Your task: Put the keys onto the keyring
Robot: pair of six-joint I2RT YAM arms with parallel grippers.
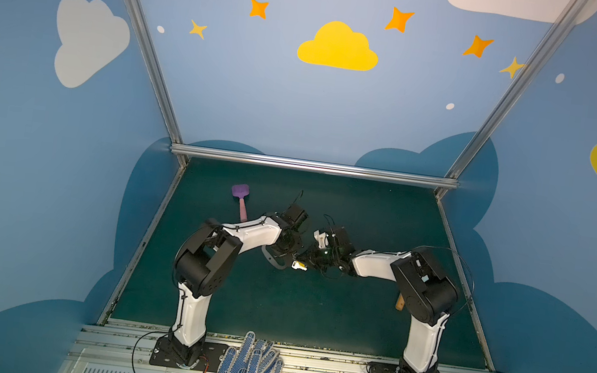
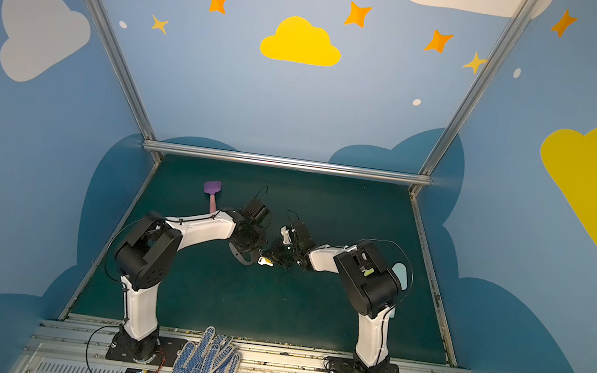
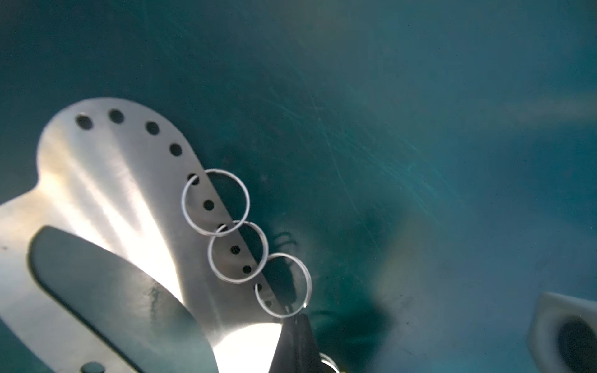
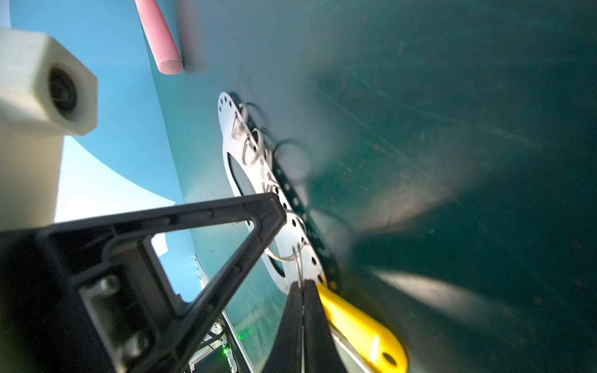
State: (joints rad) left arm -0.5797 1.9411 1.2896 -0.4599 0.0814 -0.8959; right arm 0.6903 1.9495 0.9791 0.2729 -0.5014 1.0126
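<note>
The keys (image 1: 298, 265) sit mid-table in my right gripper (image 4: 302, 287), fingers closed on their thin split ring (image 4: 298, 261), yellow tag (image 4: 361, 329) just beside the keyring (image 3: 106, 181). My left gripper (image 3: 295, 323) is pinched shut on one of the plate's edge rings (image 3: 284, 255), I judge to steady it for threading. Beneath, scratched green mat (image 1: 312, 313); around, blue cloud-painted walls (image 1: 262, 94)
</note>
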